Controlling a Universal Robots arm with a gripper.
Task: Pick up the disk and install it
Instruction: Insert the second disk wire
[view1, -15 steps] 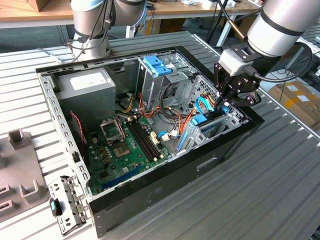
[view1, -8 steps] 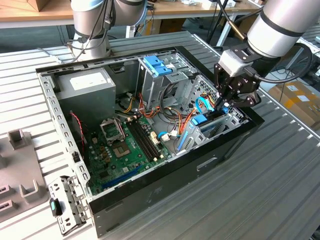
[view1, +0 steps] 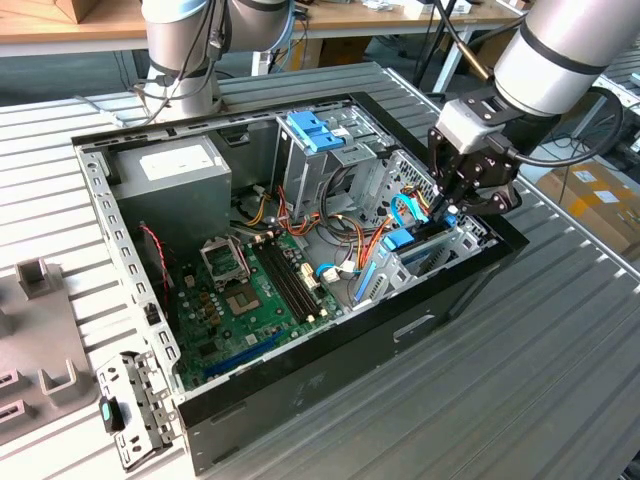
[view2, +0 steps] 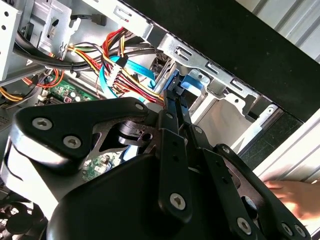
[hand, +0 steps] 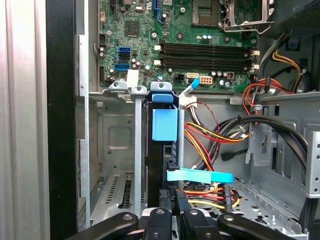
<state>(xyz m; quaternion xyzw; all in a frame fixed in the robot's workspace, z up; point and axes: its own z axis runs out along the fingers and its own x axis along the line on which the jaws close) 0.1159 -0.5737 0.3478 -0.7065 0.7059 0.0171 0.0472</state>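
The disk (hand: 163, 125) stands on edge in a slot of the metal drive cage (hand: 112, 145), at the exterior view's right end of the open computer case (view1: 330, 375). Its blue rail and tab (view1: 400, 240) show above the cage. My gripper (view1: 447, 212) hangs over that cage, and its two black fingers lie side by side, shut. In both wrist views the gripper's tips (hand: 175, 202) (view2: 175, 92) sit at the disk's outer end, by its blue rail (view2: 192, 82). Whether they touch it is unclear.
Bundles of coloured cables (hand: 210, 137) and a flat blue cable (hand: 200, 176) run beside the cage. A light-blue latch (view1: 315, 130), a grey box with a white sticker (view1: 175, 165) and the green motherboard (view1: 250, 300) are in the case. A person's hand (view2: 295, 197) is outside it.
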